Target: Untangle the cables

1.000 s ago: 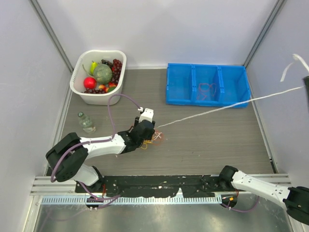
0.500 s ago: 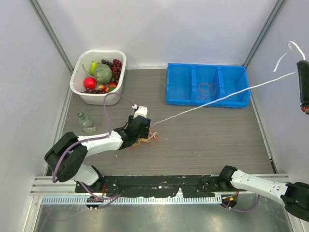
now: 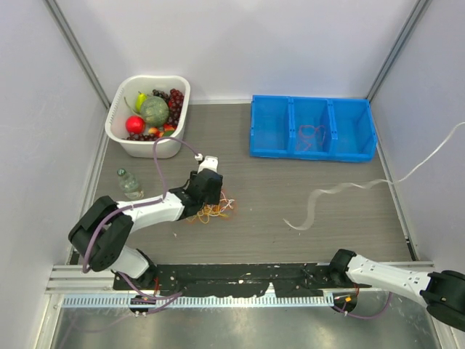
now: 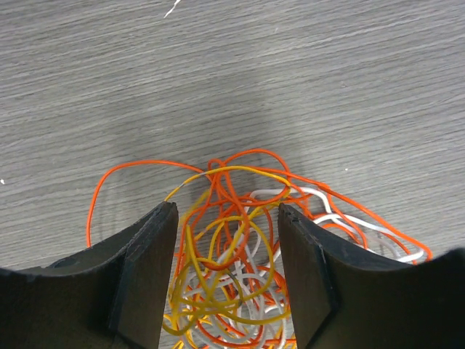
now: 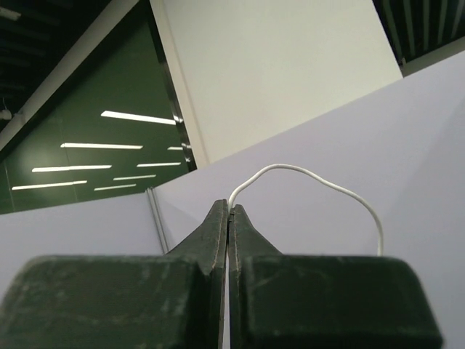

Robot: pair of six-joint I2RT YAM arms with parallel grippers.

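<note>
White cable [image 3: 349, 187] is clear of the tangle [image 3: 211, 211], pinched tight in my right jaws. Left jaws sit apart, straddling that tangle, so most of the untangling's left.

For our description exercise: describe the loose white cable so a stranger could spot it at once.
Find the blue bin at the table's far right. In front of it a white cable dangles in the air over the table and rises rightward to the shut right gripper. Unlike the orange, yellow and white tangle at the left gripper, it is one lone strand.
</note>
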